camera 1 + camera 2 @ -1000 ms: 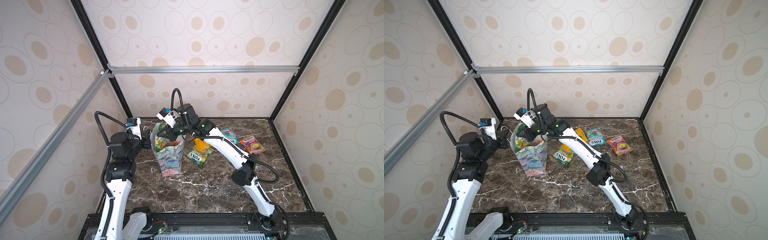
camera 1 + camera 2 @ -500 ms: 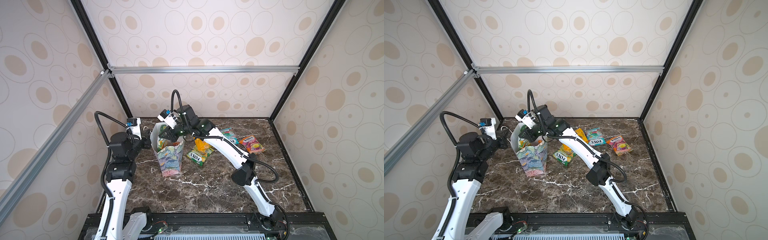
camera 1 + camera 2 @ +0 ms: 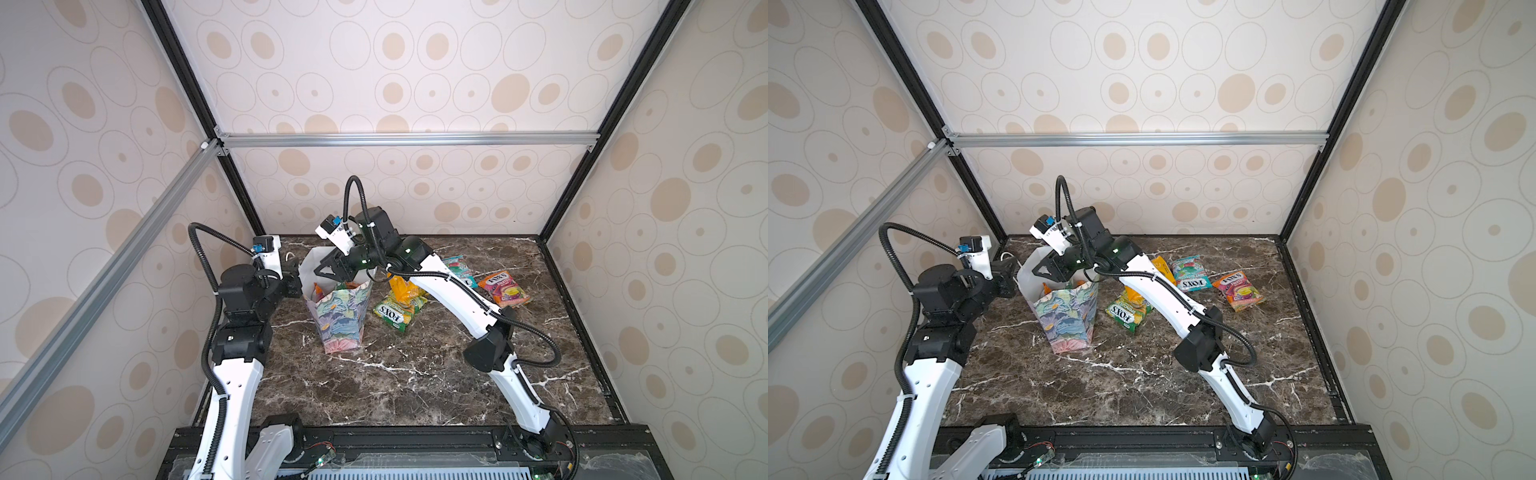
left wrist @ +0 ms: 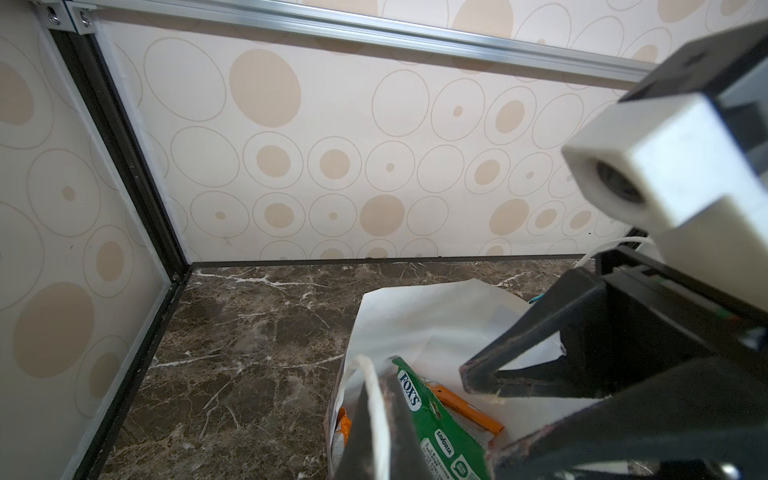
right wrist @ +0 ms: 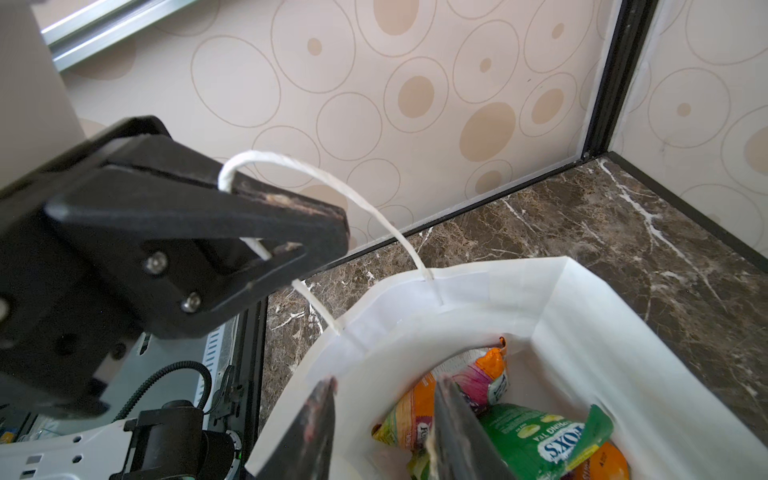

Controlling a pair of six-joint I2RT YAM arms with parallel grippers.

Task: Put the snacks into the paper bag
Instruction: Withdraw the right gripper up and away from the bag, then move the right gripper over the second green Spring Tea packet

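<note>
The right gripper [image 5: 386,432] has its two dark fingers standing apart with nothing between them, pointing down into the mouth of the paper bag [image 5: 582,328]. Beneath them, inside the bag, lie a green FOX'S packet [image 5: 540,440] and an orange packet [image 5: 415,411]. In both top views the right wrist bends down over the bag's 12 o'clock rim. Its white forearm runs back toward 4 o'clock to a raised black elbow, then down to a base at the front rail.

The left gripper [image 5: 332,237] has its fingers pinched tight on the bag's white cord handle [image 5: 332,183], which loops up from the rim. In both top views it sits at the bag's 9 o'clock, wrist level, with the arm folded and rising from 7 o'clock.

The bag stands upright on the marble table [image 3: 415,395], left of centre. Four more packets lie flat on the table:
- a green-yellow packet [image 3: 395,311] just beside the bag at 3 o'clock
- a yellow-orange packet [image 3: 402,286] partly under the right arm
- a teal packet [image 3: 1192,272] at 2 o'clock
- an orange-pink packet [image 3: 503,289] farthest out
</note>
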